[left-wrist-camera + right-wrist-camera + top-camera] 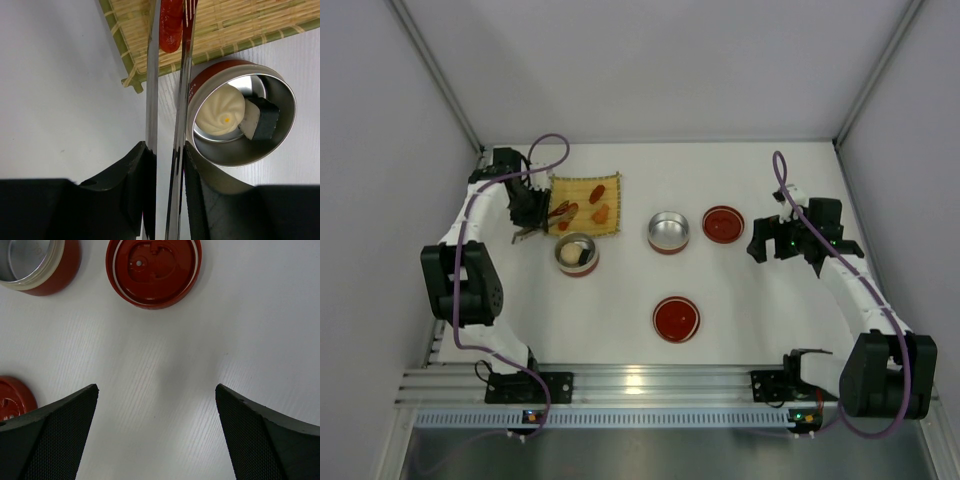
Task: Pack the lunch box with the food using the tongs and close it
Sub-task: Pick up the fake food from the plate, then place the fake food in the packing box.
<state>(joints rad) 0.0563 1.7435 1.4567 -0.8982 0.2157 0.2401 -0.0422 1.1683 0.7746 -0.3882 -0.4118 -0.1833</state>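
Note:
My left gripper (167,155) is shut on the tongs (151,100), one finger against each silvery arm. The tong tips hold a red piece of food (170,25) between them over the yellow woven mat (240,25). From above, the left gripper (532,215) is at the mat's left edge. Two orange pieces (599,202) lie on the mat (610,228). A round red-walled lunch box tin (235,159) beside the mat holds a whitish ball (220,112) and a black-and-white roll (260,117). My right gripper (156,395) hangs open and empty over bare table.
A second, empty lunch box tin (668,232) stands mid-table with a red lid (723,223) to its right. Another red lid (676,318) lies nearer the arms. The right gripper (762,245) is just right of the far lid. White walls enclose the table.

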